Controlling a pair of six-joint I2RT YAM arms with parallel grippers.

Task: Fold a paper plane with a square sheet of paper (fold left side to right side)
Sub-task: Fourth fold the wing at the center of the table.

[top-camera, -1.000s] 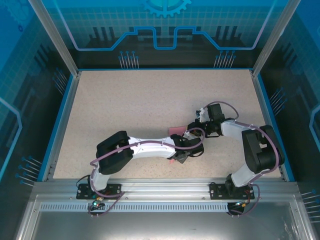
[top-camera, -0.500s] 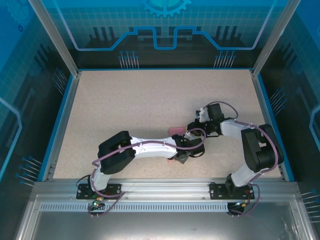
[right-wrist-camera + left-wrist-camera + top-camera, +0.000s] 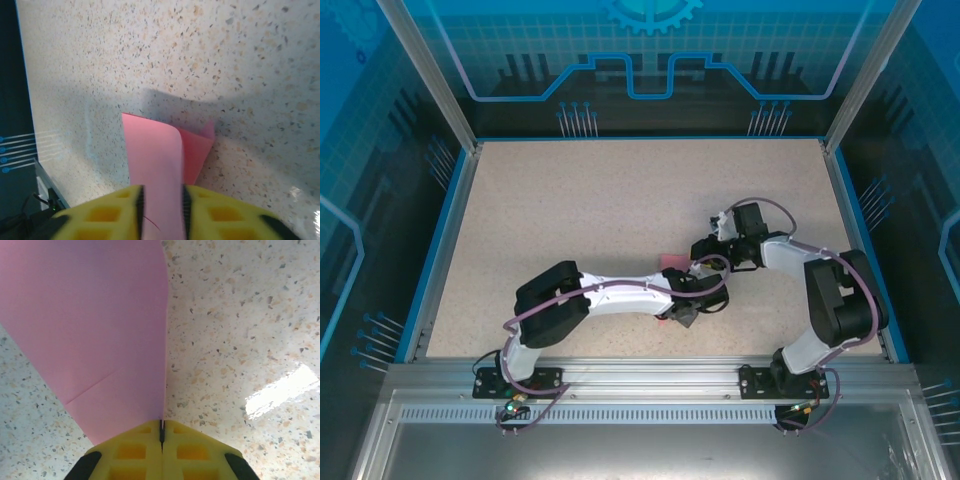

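Note:
The square sheet of paper (image 3: 672, 262) is pink-red and shows as a small patch between the two wrists at the table's middle. In the left wrist view the paper (image 3: 100, 330) spreads up and to the left, with a faint diagonal crease. My left gripper (image 3: 161, 424) is shut, its yellow jaws pinching the sheet's right edge. In the right wrist view the paper (image 3: 152, 150) curls over itself in a soft fold. It runs down between the parted yellow jaws of my right gripper (image 3: 162, 194), which stands open. Both grippers meet over the paper, the left gripper (image 3: 692, 300) just in front of the right gripper (image 3: 705, 262).
The speckled beige table (image 3: 600, 200) has a blue rim (image 3: 445, 240) and clear panels on three sides. Both arms crowd the centre right. In the right wrist view the table's edge (image 3: 20, 100) meets a dark wall panel at the left.
My left gripper has closed onto the paper's edge. My right gripper, shut before, has parted its jaws. The arms have hardly shifted.

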